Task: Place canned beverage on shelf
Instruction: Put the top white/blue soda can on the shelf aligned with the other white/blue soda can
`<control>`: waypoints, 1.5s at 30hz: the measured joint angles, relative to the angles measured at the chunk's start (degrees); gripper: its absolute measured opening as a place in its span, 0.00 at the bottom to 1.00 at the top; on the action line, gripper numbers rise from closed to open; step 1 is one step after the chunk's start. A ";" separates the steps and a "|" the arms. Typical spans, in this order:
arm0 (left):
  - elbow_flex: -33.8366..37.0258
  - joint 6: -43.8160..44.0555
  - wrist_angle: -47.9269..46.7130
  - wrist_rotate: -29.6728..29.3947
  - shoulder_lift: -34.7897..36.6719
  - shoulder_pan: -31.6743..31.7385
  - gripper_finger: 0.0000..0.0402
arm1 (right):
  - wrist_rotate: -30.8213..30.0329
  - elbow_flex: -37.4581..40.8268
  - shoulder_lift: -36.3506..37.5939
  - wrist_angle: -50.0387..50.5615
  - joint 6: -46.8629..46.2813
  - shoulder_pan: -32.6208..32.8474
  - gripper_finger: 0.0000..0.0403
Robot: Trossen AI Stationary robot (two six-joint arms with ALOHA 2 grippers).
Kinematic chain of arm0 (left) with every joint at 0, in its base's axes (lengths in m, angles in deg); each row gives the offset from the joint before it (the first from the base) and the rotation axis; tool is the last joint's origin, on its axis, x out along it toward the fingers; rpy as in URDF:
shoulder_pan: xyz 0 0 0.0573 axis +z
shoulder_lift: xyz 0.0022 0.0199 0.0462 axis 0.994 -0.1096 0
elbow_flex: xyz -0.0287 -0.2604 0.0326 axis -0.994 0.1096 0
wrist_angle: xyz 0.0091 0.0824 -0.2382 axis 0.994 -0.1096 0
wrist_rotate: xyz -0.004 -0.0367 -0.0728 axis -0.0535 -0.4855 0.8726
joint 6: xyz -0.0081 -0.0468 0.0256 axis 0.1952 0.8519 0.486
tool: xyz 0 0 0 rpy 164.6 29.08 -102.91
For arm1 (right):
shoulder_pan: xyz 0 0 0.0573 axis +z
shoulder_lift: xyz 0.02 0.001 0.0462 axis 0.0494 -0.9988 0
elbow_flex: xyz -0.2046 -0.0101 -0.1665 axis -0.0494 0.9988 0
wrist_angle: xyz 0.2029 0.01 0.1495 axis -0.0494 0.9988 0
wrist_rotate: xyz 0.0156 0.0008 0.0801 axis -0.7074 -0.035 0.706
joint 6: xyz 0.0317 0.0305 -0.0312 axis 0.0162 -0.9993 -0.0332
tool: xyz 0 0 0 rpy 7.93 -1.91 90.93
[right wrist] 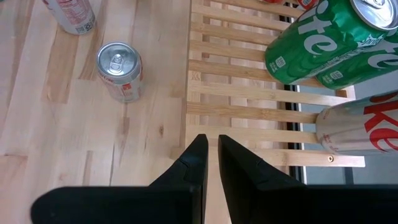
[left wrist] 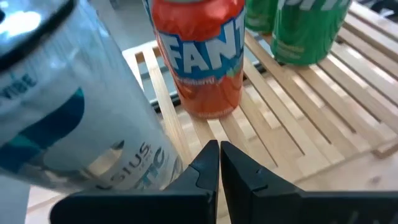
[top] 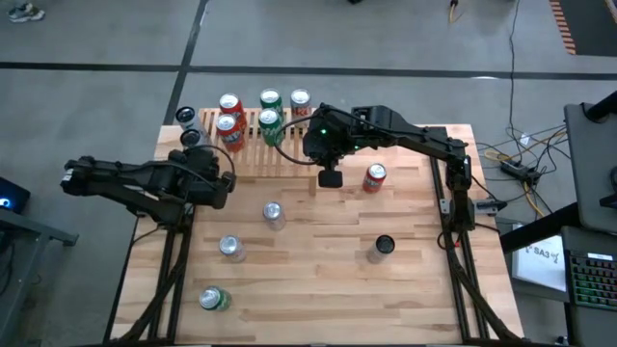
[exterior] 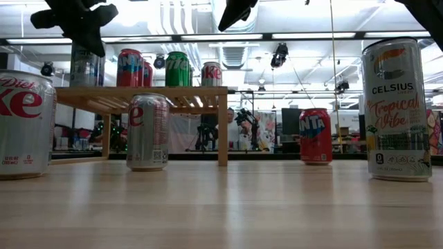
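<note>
Off the table's [top: 318, 289] right edge, a tangle of cables [top: 521, 154] lies on the grey floor [top: 96, 106]. Near the right front corner stands a desk with a keyboard [top: 593, 280] and a white paper [top: 542, 262].

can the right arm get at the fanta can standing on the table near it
Probably yes. The Fanta can stands alone on bare table just beside the right gripper, which is shut and empty, so it must open first.
</note>
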 joint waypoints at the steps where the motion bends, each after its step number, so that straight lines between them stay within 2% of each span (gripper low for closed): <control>1: 0.05 0.35 0.06 -0.64 -0.32 0.00 0.00 | 0.00 0.01 0.00 0.00 0.01 -0.01 0.07; 8: 1.18 2.51 0.08 -3.52 -1.59 0.00 0.00 | 0.00 0.01 0.01 0.01 0.01 0.01 0.07; 18: 4.28 4.63 0.03 -3.72 -0.91 0.00 0.00 | 0.00 0.01 0.00 -0.01 -0.01 0.01 0.07; 25: 4.51 5.34 -0.02 -6.69 -0.91 0.00 0.00 | 0.00 0.01 0.00 -0.01 -0.01 0.01 0.07; 45: 4.51 8.88 -4.06 -6.02 -0.91 0.00 0.00 | 0.00 0.00 0.00 0.10 -0.44 0.03 0.07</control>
